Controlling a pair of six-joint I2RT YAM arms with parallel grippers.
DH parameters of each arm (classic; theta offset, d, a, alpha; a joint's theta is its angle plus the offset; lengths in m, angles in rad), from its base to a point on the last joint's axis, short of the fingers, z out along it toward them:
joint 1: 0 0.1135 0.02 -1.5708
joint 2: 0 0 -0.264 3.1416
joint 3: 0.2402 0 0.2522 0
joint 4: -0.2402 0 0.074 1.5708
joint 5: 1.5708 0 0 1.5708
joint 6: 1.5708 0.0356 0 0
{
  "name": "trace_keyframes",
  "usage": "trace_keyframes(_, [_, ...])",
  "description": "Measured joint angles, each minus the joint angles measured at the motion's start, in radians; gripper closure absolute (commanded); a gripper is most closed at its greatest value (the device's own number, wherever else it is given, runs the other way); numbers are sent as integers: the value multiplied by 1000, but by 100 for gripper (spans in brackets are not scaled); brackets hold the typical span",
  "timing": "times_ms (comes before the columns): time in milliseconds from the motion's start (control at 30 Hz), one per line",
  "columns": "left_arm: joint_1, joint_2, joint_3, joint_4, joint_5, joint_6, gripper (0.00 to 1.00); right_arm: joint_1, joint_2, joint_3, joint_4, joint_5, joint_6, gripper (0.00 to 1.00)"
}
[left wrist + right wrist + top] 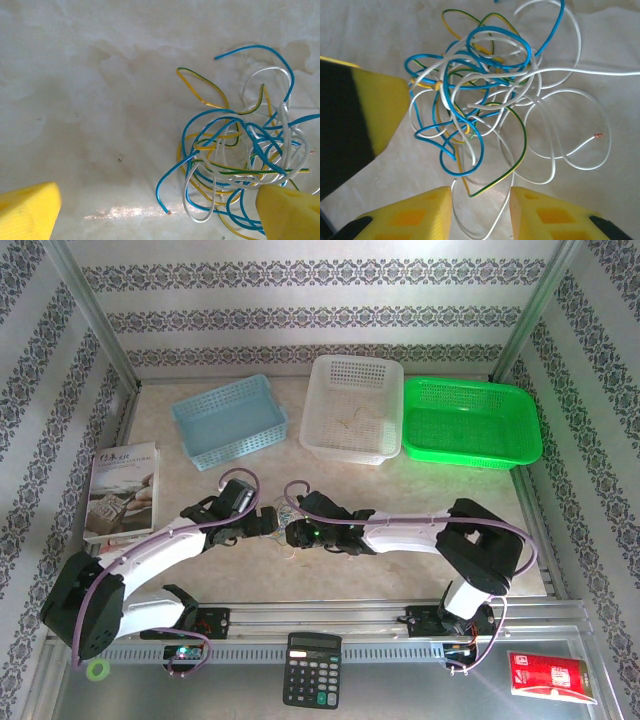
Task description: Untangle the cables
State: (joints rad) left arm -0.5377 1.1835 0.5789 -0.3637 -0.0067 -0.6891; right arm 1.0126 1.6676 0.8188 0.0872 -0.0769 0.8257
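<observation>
The cables (240, 150) form one tangled bunch of thin blue, yellow-green and white wires lying on the pale tabletop (90, 100). From above, the cables (286, 512) sit between the two grippers near the table's middle front. My left gripper (160, 215) is open wide, and the bunch reaches over its right finger (290, 212) while a blue wire end lies between the fingers. My right gripper (480, 212) is open just below the cables (480, 90), with a white loop and a yellow-green wire tip lying in the gap. The two grippers, left (270, 523) and right (295, 532), almost meet.
Along the back stand a blue basket (230, 420), a white basket (353, 408) and a green basket (470, 422). A book (122, 490) lies at the left. A calculator (312, 668) and a red packet (550, 677) sit on the front rail shelf.
</observation>
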Motion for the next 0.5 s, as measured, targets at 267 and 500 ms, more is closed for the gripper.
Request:
trace_keyframes(267, [0, -37, -13, 0, -3, -1, 0, 0, 26, 6, 5, -3, 26, 65])
trace_keyframes(500, [0, -52, -24, 0, -3, -2, 0, 0, 63, 17, 16, -3, 40, 70])
